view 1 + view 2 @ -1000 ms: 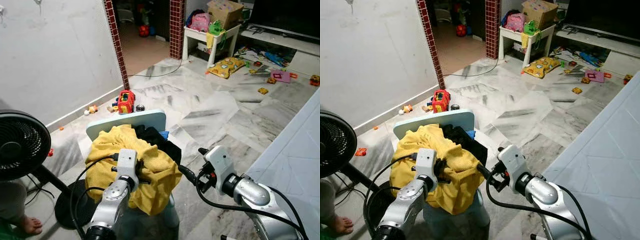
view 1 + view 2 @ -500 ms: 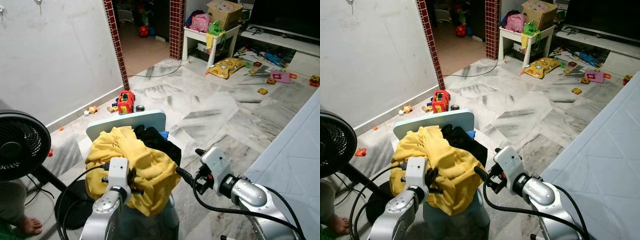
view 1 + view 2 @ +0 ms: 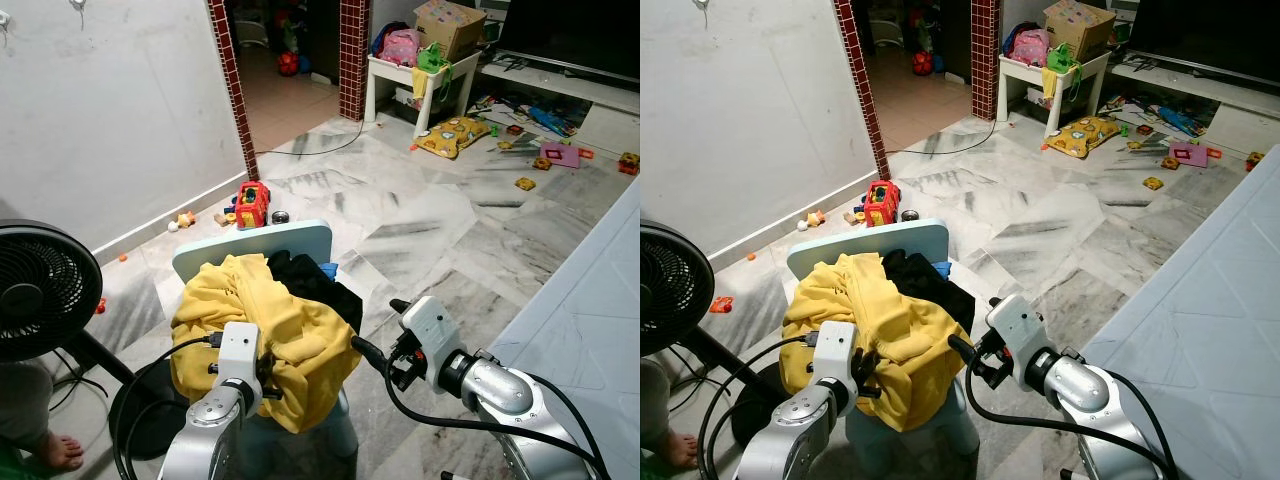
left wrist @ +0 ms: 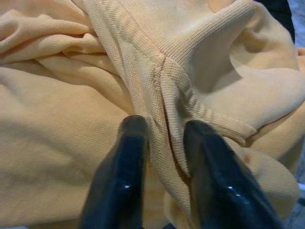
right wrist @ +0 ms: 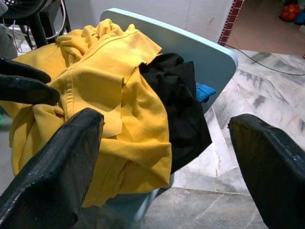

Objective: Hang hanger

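Note:
A yellow shirt [image 3: 255, 315] lies heaped on a light-blue chair [image 3: 300, 238], with a black garment [image 3: 318, 285] beside it and a bit of blue cloth [image 5: 204, 91] under that. My left gripper [image 4: 164, 125] is at the near side of the heap, shut on a ribbed fold of the yellow shirt [image 4: 190, 62]. Its black fingers [image 5: 24, 81] also appear in the right wrist view. My right gripper [image 5: 164, 119] hangs open to the right of the chair, pointing at the clothes and apart from them. I see no hanger.
A black standing fan [image 3: 40, 290] is close on the left, with a person's bare foot [image 3: 60, 450] beside its base. A white surface [image 3: 590, 300] runs along the right. Toys, a red toy truck [image 3: 252, 203] and a white table [image 3: 420, 75] lie farther off on the marble floor.
My left gripper has drawn back and down toward me with the yellow fold in it, pulling the shirt's near side along. The right gripper has shifted slightly left, still open.

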Motion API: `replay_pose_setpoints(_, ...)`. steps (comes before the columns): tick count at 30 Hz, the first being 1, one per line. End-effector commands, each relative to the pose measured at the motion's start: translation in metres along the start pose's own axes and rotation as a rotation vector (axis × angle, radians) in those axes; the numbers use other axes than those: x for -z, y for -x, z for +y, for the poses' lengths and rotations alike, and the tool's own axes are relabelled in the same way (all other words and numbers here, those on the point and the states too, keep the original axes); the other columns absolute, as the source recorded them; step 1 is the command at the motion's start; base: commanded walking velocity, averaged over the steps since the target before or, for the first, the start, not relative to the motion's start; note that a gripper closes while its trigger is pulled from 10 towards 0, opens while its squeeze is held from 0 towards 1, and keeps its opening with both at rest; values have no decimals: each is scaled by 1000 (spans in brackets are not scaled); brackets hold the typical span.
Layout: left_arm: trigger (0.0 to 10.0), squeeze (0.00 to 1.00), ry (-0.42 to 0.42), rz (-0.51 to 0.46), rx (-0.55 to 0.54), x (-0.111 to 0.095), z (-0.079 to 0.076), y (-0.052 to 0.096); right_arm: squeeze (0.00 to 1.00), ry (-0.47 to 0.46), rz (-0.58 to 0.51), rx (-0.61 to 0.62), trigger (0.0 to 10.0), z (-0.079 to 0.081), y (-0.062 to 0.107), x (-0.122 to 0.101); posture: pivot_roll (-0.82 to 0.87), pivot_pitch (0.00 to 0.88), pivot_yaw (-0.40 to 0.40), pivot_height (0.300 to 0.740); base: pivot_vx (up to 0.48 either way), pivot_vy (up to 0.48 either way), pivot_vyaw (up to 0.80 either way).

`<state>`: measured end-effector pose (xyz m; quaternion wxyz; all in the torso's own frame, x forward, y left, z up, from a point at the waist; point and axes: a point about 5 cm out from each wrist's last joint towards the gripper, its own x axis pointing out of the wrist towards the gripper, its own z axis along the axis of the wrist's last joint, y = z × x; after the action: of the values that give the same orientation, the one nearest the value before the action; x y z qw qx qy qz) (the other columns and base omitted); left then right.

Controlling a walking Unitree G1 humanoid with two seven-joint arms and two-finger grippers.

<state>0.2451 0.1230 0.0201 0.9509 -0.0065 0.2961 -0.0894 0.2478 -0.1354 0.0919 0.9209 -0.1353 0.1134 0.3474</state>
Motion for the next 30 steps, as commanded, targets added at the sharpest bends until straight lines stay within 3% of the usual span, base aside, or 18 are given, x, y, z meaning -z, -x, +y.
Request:
replay_pose_setpoints(1,10000,1000,-25,-6,-22,-4,3,0,0,5,5,-20,10000,4,-2,2,-227,0,55,740,0,0,0)
replay_pose_setpoints(15,10000,1000,-54,-3,-31,-12,3,-18,0,25,4,-26,10000,4,-4,3,-233,0,56,740,0,0,0)
replay_pose_setpoints(16,10000,608,-56,-2,-29,-13,3,-20,0,28,5,-28,10000,5,-4,3,-235,0,58,740,0,0,0)
replay_pose_setpoints(17,10000,86,-60,-1,-24,-13,2,-21,0,31,6,-29,10000,5,-4,4,-234,0,58,740,0,0,0)
replay_pose_setpoints(18,10000,86,-62,0,-21,-13,1,-22,0,32,6,-29,10000,5,-4,4,-234,0,58,740,0,0,0)
replay_pose_setpoints(19,10000,4,-64,2,-19,-13,0,-22,0,33,6,-29,10000,5,-4,4,-234,0,58,740,0,0,0)
replay_pose_setpoints(24,10000,0,-65,9,-6,-10,-1,-25,0,36,3,-26,10000,5,-4,4,-233,0,57,740,0,0,0)
replay_pose_setpoints(25,8510,0,-63,6,1,-10,-2,-26,0,36,3,-26,10000,5,-5,4,-233,0,56,740,0,0,0)
replay_pose_setpoints(26,902,0,-60,0,9,-10,-4,-28,0,37,4,-27,10000,5,-5,4,-233,0,56,740,0,0,0)
replay_pose_setpoints(27,0,0,-58,-3,13,-11,-4,-29,0,39,4,-29,10000,5,-5,4,-233,0,56,740,0,0,0)
replay_pose_setpoints(30,0,0,-54,-10,17,-13,-5,-30,0,42,4,-30,10000,5,-5,4,-235,0,56,740,0,0,0)
